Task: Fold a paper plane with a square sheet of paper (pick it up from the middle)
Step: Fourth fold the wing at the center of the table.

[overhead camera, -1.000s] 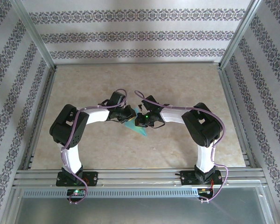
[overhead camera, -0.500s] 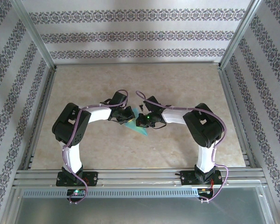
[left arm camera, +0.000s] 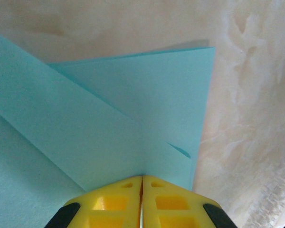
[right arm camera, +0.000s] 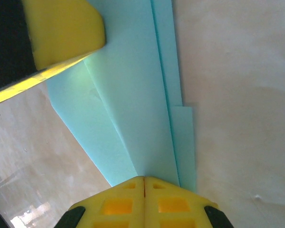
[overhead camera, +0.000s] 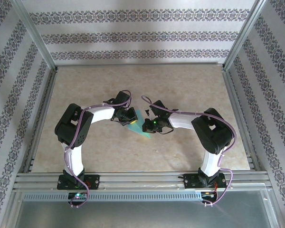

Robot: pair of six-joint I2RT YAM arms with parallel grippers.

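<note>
- Since a second ago both arms have shifted: the left arm (overhead camera: pixel 92 115) has turned its wrist a little, and the right arm (overhead camera: pixel 187 118) has swung its elbow outward to the right. The teal paper between them has stayed in place, and the left jaws have closed the last bit.
- The marble-patterned table (overhead camera: pixel 109 85) carries the whole scene, with patterned walls (overhead camera: pixel 142 35) on three sides.
- The two arms curve inward from their bases, so their wrists meet close together near the middle of the table.
- The square sheet of paper (overhead camera: pixel 140 115) sits between the two wrists in the overhead view, folded into overlapping layers. One teal tip shows beyond the wrists and another on the near side.
- In the left wrist view the paper (left arm camera: pixel 109 118) fans out from the fingertips over the table, with one folded flap lying diagonally across a flatter layer.
- In the right wrist view the paper (right arm camera: pixel 128 109) runs away from the fingertips as long, narrow, stacked folds.
- The left gripper (left arm camera: pixel 142 183) has its yellow fingers pressed together on the paper's edge.
- The right gripper (right arm camera: pixel 144 183) is likewise shut, sliding along the top of the paper where the folds converge.
- A yellow finger of the left gripper (right arm camera: pixel 61 33) rests against the paper's far end in the right wrist view.
- A small dark nick (left arm camera: pixel 180 151) marks the paper near its right edge.
</note>
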